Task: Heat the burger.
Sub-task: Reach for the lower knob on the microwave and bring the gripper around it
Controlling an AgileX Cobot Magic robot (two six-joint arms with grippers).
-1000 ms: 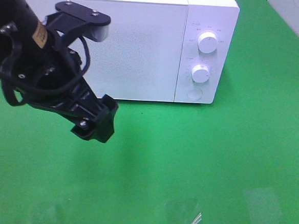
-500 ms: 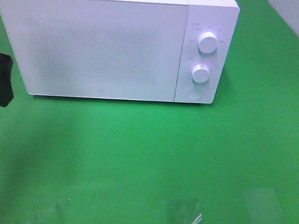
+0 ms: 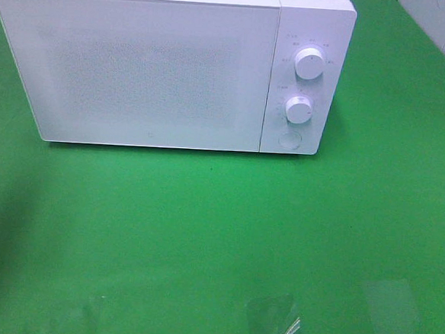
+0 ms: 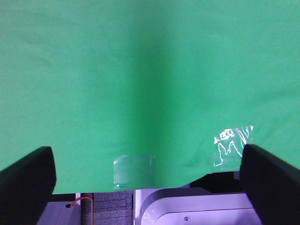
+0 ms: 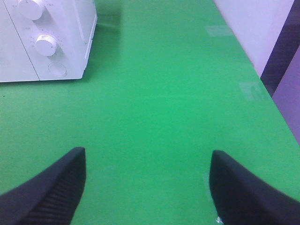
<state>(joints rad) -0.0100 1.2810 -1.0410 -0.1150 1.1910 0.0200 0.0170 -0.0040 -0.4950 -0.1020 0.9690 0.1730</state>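
Observation:
The white microwave stands at the back of the green table with its door shut; two knobs and a round button sit on its right panel. It also shows in the right wrist view. The burger is not in view in any frame. Neither arm shows in the exterior high view. My left gripper is open and empty over bare green cloth near the table's edge. My right gripper is open and empty over the table, to the right of the microwave.
The green cloth covers the table. Clear tape patches lie on it near the front and in the left wrist view. The table's right edge runs beside a white wall.
My left arm, which filled the left of the exterior high view in front of the microwave, has pulled away to the left and out of that view.

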